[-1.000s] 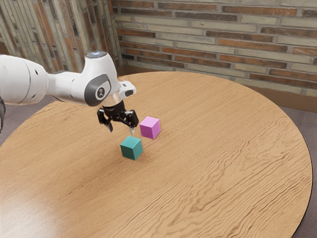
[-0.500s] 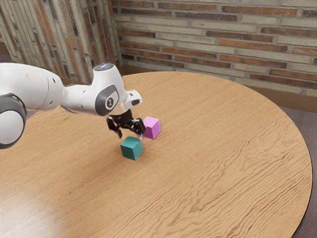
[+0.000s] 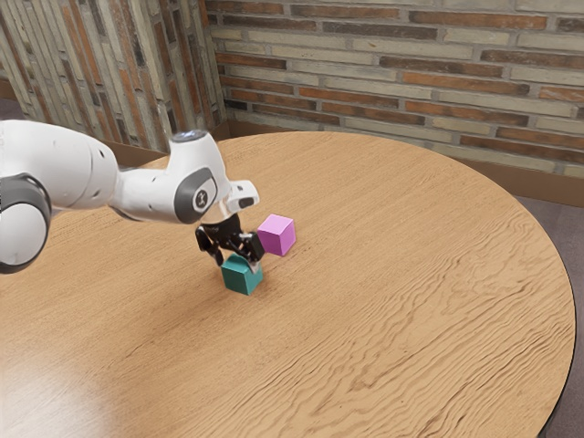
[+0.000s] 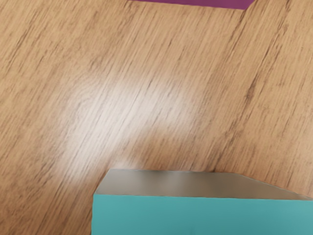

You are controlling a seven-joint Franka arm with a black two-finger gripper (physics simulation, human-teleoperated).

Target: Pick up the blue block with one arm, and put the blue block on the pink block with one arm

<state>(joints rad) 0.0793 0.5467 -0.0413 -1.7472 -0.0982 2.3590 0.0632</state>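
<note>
The blue block (image 3: 245,277), teal in colour, rests on the round wooden table (image 3: 420,274), and in the wrist view the blue block (image 4: 195,213) lies close under my hand. My gripper (image 3: 233,255) is open, its black fingers spread just above the block's top and reaching down at its sides. The pink block (image 3: 276,234) stands on the table a short way behind the teal one, toward the exterior view's right. In the wrist view an edge of the pink block (image 4: 193,3) lies beyond the teal one.
A brick wall (image 3: 392,64) runs behind the table. Bare wood extends toward the exterior view's right and toward the front edge (image 3: 511,429).
My hand has dropped and shifted slightly toward the exterior view's right, from beside the pink block down onto the teal block. Neither block has moved.
</note>
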